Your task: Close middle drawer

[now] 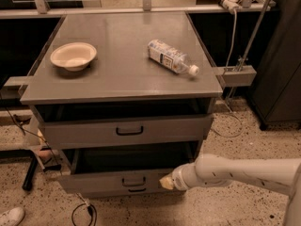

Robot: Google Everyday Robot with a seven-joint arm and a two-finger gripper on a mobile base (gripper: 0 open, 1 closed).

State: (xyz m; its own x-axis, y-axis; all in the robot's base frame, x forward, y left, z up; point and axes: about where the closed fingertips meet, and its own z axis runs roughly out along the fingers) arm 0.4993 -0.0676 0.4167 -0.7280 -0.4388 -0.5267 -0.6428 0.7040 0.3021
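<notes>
The middle drawer (101, 181) is a grey drawer with a low front and a small black bar handle (134, 181). It stands pulled out from the grey cabinet, and its dark inside shows. My gripper (167, 181) is at the end of my white arm (235, 172), which reaches in from the right. The gripper's tip is against the right end of the middle drawer's front panel. The top drawer (84, 132), with a wider black handle, stands out a little above it. Only the handle of the lowest drawer (137, 190) shows below.
On the cabinet top (122, 74) lie a cream bowl (73, 56) and a plastic bottle (171, 58) on its side. Cables (82, 211) and a white shoe (10, 216) lie on the speckled floor at the left. A dark cabinet (282, 79) stands at the right.
</notes>
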